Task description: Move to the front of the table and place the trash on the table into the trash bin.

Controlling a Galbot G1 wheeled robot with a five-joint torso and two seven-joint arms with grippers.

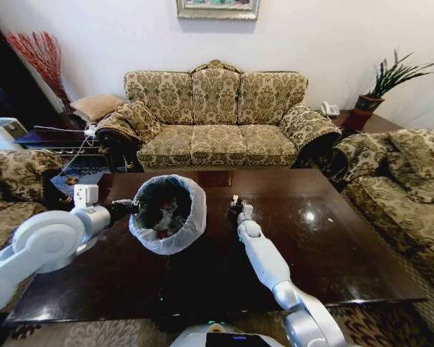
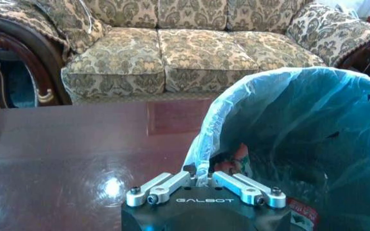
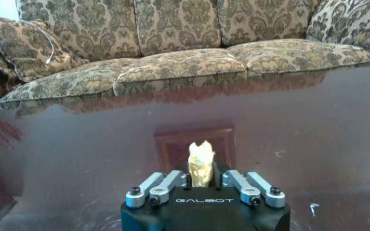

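Observation:
The trash bin (image 1: 194, 217), dark with a white bag liner (image 2: 288, 106), stands tilted on the glossy brown table (image 1: 333, 238). My left gripper (image 1: 132, 209) is at the bin's left rim, shut on the liner's edge (image 2: 202, 179). Some trash (image 2: 239, 159) with red print lies inside the bin. My right gripper (image 1: 236, 205) hovers over the table's middle, to the right of the bin, shut on a small crumpled yellowish-white wrapper (image 3: 201, 159) that sticks up from between its fingers. The table's square inlay panel (image 3: 172, 144) lies just beyond that gripper.
A patterned three-seat sofa (image 1: 215, 116) stands beyond the table's far edge. Another patterned sofa (image 1: 409, 181) flanks the right side and a matching seat (image 1: 7, 191) the left. A potted plant (image 1: 382, 83) sits at the back right corner.

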